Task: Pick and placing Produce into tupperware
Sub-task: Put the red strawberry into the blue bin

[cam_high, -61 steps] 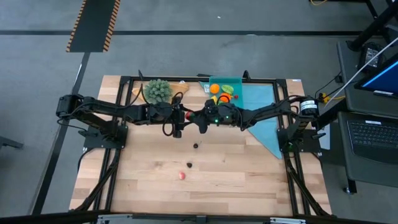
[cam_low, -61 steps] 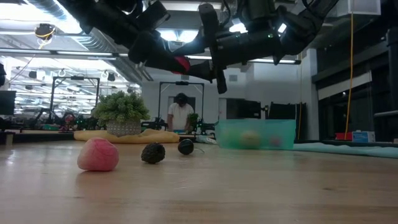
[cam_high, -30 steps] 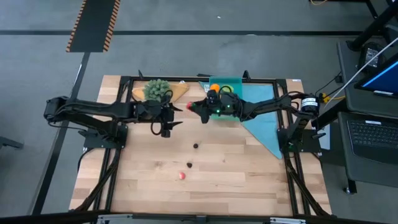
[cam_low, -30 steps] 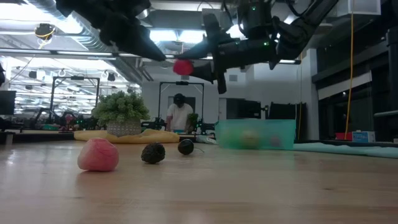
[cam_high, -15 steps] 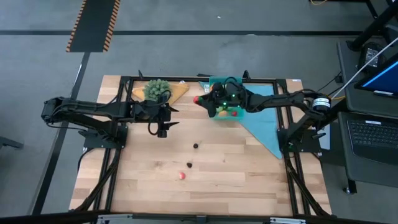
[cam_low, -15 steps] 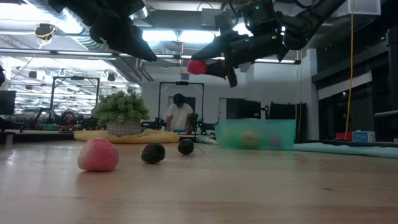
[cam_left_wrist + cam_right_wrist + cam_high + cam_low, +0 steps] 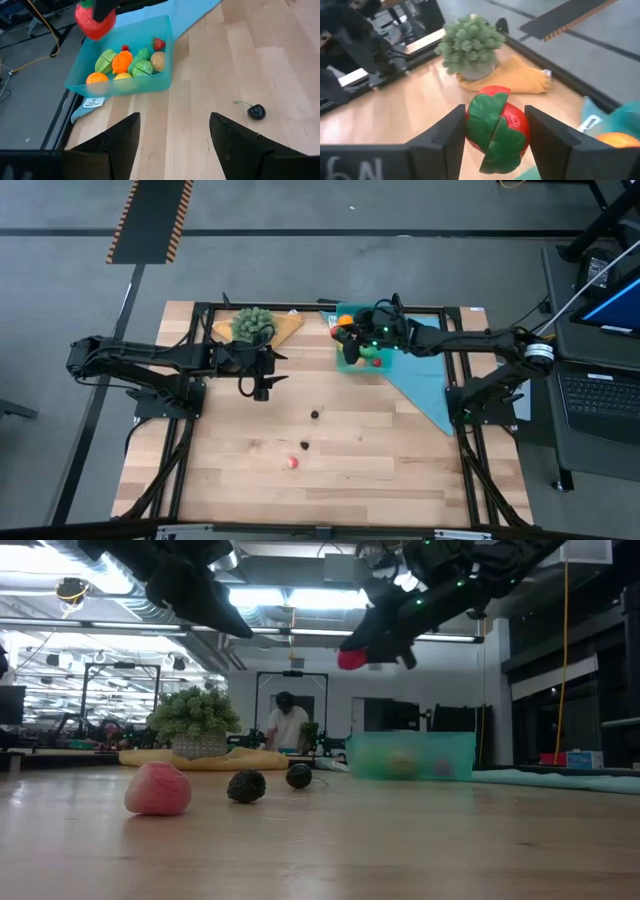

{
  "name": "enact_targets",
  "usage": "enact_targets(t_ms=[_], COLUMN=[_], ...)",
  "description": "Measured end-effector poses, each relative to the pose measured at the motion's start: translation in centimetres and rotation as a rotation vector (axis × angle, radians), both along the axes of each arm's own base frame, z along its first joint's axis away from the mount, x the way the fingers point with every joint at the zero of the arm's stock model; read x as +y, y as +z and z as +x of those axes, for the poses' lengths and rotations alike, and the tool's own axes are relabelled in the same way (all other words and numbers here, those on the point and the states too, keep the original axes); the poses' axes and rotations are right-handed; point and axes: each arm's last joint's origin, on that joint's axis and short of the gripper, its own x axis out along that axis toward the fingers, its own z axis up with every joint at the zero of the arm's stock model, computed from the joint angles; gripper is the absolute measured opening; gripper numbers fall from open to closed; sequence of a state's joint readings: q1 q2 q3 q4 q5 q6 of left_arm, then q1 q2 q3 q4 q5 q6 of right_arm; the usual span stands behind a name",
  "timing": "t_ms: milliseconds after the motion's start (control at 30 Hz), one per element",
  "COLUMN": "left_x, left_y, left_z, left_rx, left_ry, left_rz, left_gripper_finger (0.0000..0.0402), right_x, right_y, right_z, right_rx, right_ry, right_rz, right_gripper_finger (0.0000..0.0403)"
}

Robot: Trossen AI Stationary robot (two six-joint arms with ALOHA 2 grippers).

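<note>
Tomato (image 7: 497,128) above tupperware (image 7: 350,361) edge

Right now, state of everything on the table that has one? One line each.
right gripper: shut on the red tomato, raised at the tupperware's edge
left gripper: open, empty, raised over bare table
tupperware: uncovered, partly filled with produce
pink fruit: loose on the table
dark berry: loose on the table
cherry: loose on the table
plant: upright on its tan cloth
</note>
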State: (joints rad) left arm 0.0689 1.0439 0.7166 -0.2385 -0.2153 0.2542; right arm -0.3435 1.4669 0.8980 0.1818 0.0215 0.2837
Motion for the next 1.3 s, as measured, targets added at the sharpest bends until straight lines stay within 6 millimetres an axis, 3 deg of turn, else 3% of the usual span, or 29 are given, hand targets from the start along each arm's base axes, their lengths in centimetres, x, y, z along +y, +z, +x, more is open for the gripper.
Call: enact_targets(t_ms=[300,467,633,900,1167,1300], left_x=[0.0,-0.2,-0.5,-0.5,-0.5,-0.5], left_y=[-1.5,-2.0,-3.0,-5.3,-5.5,-5.5], left_z=[0.0,0.2,0.1,-0.8,-0.9,-0.9], left_rx=[-0.058,-0.151,-0.251,-0.342,-0.351,-0.351], left_ry=[0.004,-0.087,-0.173,-0.151,-0.149,-0.149], left_rz=[-0.009,-0.052,-0.085,-0.139,-0.144,-0.144], left_gripper_finger=[0.0231,0.0231,0.0231,0.0231,0.0231,0.0231], right_x=[0.7,1.4,2.1,2.6,2.7,2.8], right_y=[-1.2,-1.7,-2.1,-2.8,-3.4,-2.6], right_z=[-3.4,-4.6,-4.8,-5.2,-5.5,-5.4], right_rx=[0.033,0.048,0.112,0.212,0.269,0.305], right_ry=[-0.196,-0.255,-0.284,-0.313,-0.32,-0.297], right_rz=[-0.033,-0.062,-0.113,-0.137,-0.108,-0.051], right_gripper_finger=[0.0186,0.0179,0.0179,0.018,0.0179,0.0179])
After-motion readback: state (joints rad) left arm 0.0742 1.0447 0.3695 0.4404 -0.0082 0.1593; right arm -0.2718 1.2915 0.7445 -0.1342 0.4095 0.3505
